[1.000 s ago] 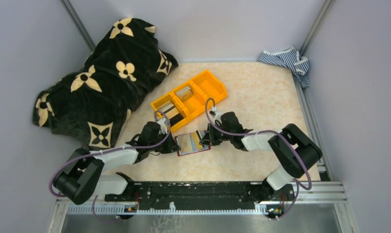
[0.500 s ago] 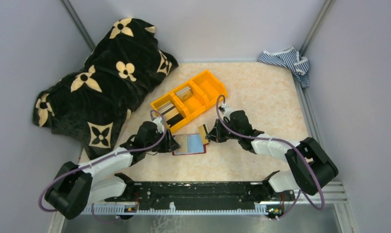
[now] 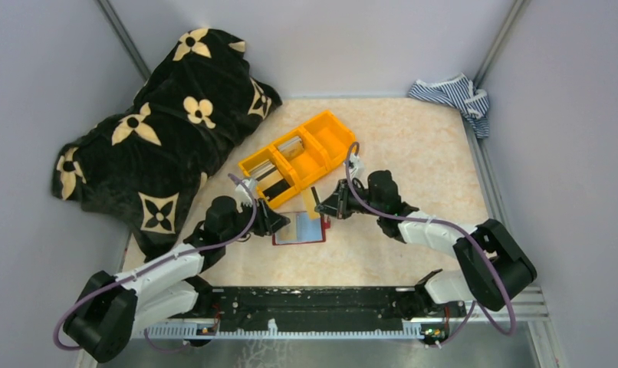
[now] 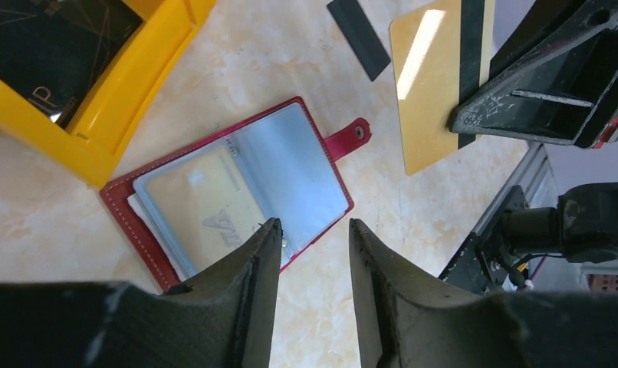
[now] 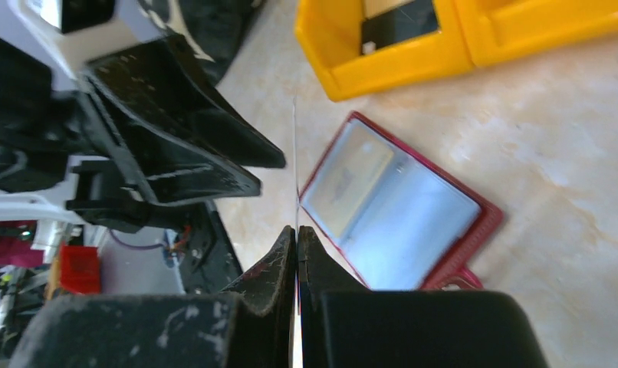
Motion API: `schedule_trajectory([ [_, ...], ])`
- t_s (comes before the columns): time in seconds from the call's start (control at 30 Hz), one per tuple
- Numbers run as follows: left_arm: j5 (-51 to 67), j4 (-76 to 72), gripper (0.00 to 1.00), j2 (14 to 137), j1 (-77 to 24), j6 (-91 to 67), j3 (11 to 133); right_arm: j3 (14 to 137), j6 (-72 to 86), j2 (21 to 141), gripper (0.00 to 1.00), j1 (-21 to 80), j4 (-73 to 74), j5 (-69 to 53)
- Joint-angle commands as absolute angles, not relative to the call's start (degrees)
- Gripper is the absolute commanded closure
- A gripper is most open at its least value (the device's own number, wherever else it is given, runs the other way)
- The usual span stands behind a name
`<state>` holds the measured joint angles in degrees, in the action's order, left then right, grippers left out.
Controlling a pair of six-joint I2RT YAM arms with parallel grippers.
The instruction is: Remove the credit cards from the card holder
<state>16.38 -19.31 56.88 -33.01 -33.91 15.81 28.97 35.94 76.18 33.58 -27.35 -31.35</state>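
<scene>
My right gripper point(image 5: 297, 230) pinches one beige card point(image 4: 432, 84), just right of the holder point(image 4: 290, 153). My left gripper point(image 4: 313, 230) hovers over the holder's left edge, jaws a narrow gap apart, gripping nothing. The holder lies open on the marbled table point(image 3: 413, 153), with a second card point(image 4: 202, 203) in its pocket. Beyond is one orange bin point(image 3: 333, 138) with three compartments, two holding cards point(image 3: 271, 175). Grey walls; one flowered blanket point(image 3: 160, 130) far left, one striped cloth point(image 3: 451, 96) far right.

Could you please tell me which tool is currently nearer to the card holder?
Left. The left tool hovers open right over the card holder's edge; the right tool, shut on a gold card, is off beyond its tab side.
</scene>
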Motion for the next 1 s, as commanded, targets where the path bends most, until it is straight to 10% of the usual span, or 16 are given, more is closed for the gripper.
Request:
schedule_trajectory([
  [0.0,21.16,-37.11,0.57,56.97,-33.14,-35.97,12.25,32.08,41.05,76.56,1.00,33.49,-40.58,-36.68],
  [0.97,29.17,-74.52,0.65,77.97,-33.20,-43.77,16.33,30.70,41.91,75.84,1.00,33.95,-41.57,-38.31],
])
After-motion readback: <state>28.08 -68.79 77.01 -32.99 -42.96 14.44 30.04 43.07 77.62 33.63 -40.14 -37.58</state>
